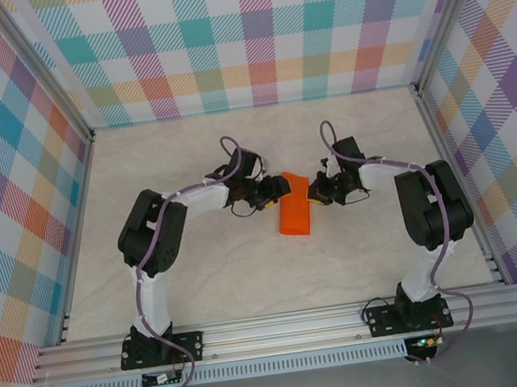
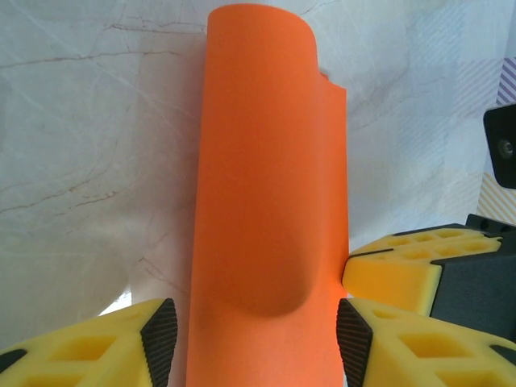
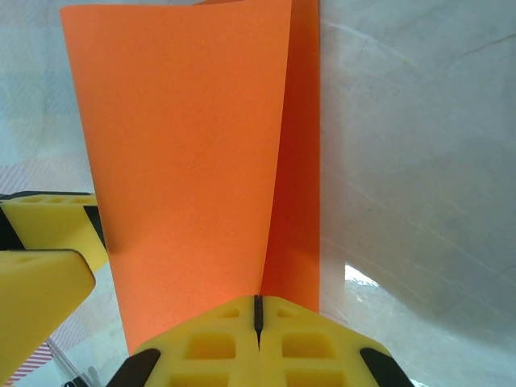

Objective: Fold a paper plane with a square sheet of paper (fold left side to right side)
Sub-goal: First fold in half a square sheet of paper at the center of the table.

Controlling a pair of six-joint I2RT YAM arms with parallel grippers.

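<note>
- the square sheet of paper (image 1: 295,213) lies mid-way across the table (image 1: 230,272), between both arms, its left half curled over onto the right, the fold rounded and not pressed flat.
- left gripper (image 2: 256,343) stands open, straddling the loose fold; right gripper (image 3: 258,318) is closed, seemingly pinching the stacked edges.
- left to do: flatten this crease, then every later plane fold.

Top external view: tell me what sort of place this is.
Probably a lab robot cell, not a home: checkered walls box in a pale tabletop, with the left arm and right arm bolted to an aluminium rail.
</note>
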